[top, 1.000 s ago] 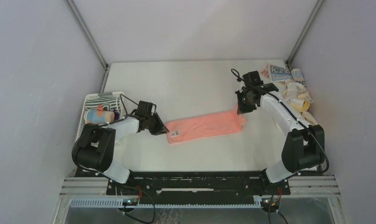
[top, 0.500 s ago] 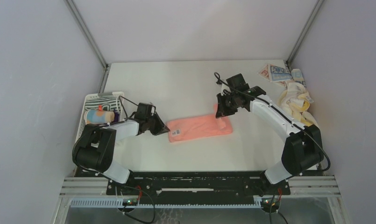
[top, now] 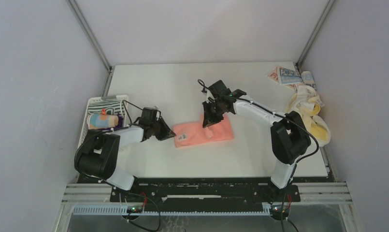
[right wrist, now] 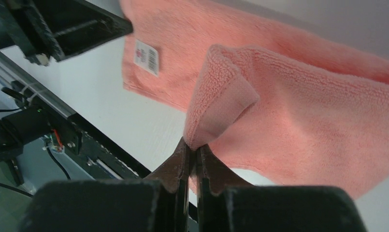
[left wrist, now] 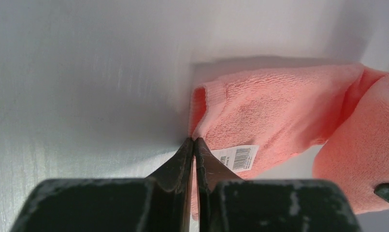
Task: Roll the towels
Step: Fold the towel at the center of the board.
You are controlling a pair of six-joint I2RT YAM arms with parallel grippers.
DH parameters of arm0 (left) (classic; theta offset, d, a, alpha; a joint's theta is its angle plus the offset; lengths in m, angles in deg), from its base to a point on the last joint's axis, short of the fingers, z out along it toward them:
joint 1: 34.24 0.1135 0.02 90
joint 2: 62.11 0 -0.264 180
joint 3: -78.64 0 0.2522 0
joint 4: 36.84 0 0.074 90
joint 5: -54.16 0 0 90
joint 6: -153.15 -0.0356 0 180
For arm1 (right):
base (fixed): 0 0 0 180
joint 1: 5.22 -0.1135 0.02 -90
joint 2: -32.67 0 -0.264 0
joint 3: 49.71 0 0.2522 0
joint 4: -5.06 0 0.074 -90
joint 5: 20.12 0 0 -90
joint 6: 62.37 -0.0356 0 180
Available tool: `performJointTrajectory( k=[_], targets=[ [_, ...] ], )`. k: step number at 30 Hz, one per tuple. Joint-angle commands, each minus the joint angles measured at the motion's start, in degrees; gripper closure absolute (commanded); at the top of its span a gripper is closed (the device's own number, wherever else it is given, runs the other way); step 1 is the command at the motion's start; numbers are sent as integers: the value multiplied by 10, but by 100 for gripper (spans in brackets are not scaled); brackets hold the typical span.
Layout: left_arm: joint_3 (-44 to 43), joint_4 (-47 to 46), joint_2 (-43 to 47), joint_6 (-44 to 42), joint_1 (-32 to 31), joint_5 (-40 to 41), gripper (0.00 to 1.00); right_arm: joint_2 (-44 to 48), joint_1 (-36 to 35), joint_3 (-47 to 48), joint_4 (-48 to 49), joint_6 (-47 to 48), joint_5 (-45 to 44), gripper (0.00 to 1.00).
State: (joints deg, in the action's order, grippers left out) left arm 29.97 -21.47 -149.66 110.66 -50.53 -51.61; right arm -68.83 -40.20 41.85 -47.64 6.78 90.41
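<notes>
Pink towel (top: 216,133) is pinched at both ends; right end effector (right wrist: 192,145) is clenched on its folded-over corner, raised above the middle; left end effector (left wrist: 194,141) is clenched on the edge beside the label (left wrist: 238,157); the rest lies flat on the desk (top: 182,92).

We see a white table (top: 182,82) w/ plain grey walls (top: 207,29) on 3 sides, alu posts (top: 88,34) at back corners.
</notes>
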Motion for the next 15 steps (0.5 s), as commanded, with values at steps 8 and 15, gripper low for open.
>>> performJointTrajectory(
  k=[8, 15],
  targets=[
    [36, 57, -13, -11, -12, 36, 92, -56, -47, 94, 30, -51, 11, 100],
    [38, 58, -9, -9, -14, 35, 92, -106, -59, 130, 17, -57, 2, 100]
  ],
)
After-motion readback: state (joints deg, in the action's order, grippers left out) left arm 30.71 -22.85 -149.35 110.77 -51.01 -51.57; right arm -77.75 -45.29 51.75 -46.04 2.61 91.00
